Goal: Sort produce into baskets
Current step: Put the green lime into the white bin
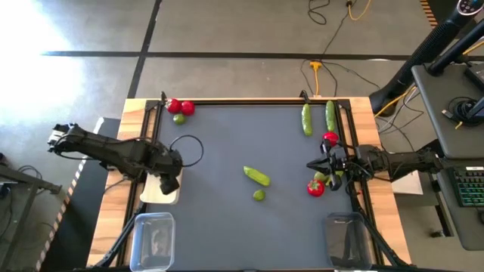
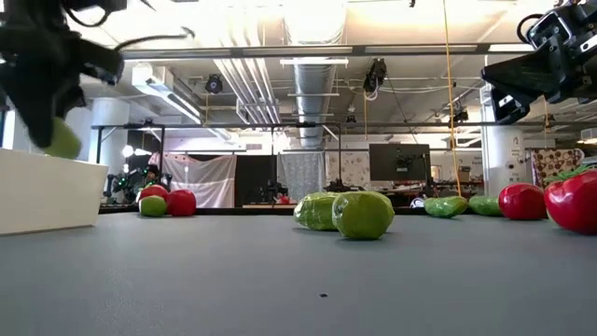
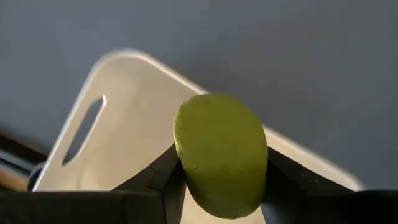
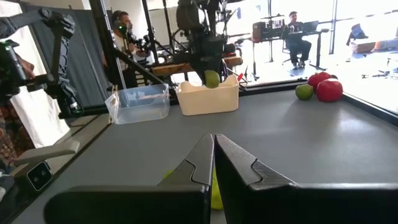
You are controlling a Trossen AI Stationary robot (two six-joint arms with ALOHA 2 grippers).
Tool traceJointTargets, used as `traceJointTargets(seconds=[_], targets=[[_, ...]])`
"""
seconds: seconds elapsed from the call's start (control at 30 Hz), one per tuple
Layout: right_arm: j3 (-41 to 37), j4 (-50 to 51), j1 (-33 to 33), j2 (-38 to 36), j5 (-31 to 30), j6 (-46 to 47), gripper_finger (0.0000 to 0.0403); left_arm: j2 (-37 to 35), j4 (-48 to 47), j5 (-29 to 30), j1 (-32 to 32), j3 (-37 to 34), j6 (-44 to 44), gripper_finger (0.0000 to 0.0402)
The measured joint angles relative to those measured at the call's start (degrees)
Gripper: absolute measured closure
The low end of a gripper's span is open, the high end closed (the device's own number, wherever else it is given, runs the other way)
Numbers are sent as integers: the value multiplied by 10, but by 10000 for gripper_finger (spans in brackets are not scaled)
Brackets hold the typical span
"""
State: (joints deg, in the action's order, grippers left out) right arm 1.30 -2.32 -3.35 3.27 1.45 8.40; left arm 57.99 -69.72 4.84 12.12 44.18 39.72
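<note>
My left gripper (image 1: 171,180) is shut on a small round light-green lime (image 3: 221,152) just above the shallow white tray (image 1: 155,195) at the table's near left. The lime also shows in the low view (image 2: 62,140) and in the right wrist view (image 4: 212,78). My right gripper (image 1: 321,165) is shut and empty, raised above the table's right side. A light-green piece (image 4: 215,194) lies on the table under its fingers. A red piece (image 1: 315,187) lies just nearer than this gripper and another (image 1: 330,138) just beyond it. My left gripper pinches the lime between its two fingers, one on each of two opposite sides (image 3: 184,168). The fingers come from above, pointing down. The lime sits at their free ends (image 2: 56,131), lifted clear above the white tray.
A green cucumber (image 1: 256,176) and a lime (image 1: 259,195) lie mid-table. Two red pieces (image 1: 181,107) and a lime (image 1: 179,118) lie at the far left. Two cucumbers (image 1: 306,119) lie at the far right. Clear tubs stand at the near left (image 1: 151,240) and near right (image 1: 348,240).
</note>
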Motion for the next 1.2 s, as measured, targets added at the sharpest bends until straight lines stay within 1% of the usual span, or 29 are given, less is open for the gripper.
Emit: traceJointTargets(seconds=[0.2,0.37,0.73,0.97,1.1,1.2], targets=[[0,2,0,0,0,0,394,62,-22,-4,0,1,-29,259],[0,4,0,0,0,0,394,102,-20,-10,0,-3,-44,259],[0,4,0,0,0,0,394,194,-8,-11,-8,-7,-122,261],[0,4,0,0,0,0,394,223,16,-28,-38,-12,-203,261],[0,4,0,0,0,0,394,234,35,-49,-63,-26,-216,262],[0,4,0,0,0,0,394,237,38,-47,-73,-35,-216,260]])
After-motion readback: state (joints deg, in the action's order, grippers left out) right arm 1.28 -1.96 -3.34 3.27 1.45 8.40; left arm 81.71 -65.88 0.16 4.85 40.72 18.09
